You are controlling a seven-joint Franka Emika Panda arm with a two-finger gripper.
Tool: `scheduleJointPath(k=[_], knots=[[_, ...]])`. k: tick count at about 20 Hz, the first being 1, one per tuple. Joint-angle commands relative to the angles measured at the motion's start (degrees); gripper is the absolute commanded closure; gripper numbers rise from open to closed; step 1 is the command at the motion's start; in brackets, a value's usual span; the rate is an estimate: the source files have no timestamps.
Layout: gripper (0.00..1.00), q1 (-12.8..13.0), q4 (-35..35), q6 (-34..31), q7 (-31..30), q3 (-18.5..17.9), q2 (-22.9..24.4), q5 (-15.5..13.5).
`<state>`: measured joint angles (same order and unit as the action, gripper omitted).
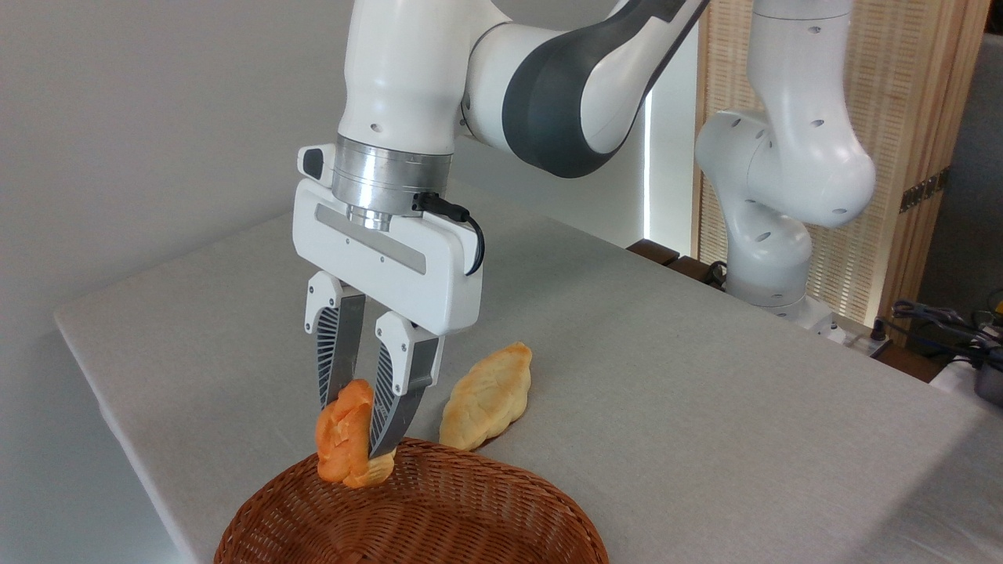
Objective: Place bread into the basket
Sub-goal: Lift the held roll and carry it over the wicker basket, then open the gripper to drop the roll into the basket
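The bread [343, 442], a small deep-orange bun, hangs on edge between my fingers, squeezed narrow. My gripper [354, 431] is shut on it, pointing down at a tilt. The bun is held over the far rim of the basket [486, 478], a wide reddish-brown wicker oval at the table's front edge; whether the bun's lower end touches the weave I cannot tell. The basket's near part is cut off by the picture's bottom edge.
A longer pale-golden braided loaf [487, 395] lies on the grey tablecloth [666, 376] just behind the basket, right of my fingers. The arm's white base [772, 258] stands at the table's far right. Cables [940, 321] lie beyond it.
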<state>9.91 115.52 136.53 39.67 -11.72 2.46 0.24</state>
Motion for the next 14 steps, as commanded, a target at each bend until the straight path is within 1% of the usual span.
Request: scheduleJointPath(k=[1,14], knots=[[0.00,-0.06,-0.91,0.40,-1.43,-0.06,-0.53,0.99],[0.00,0.02,-0.91,0.31,-2.22,0.38,-0.18,0.99]])
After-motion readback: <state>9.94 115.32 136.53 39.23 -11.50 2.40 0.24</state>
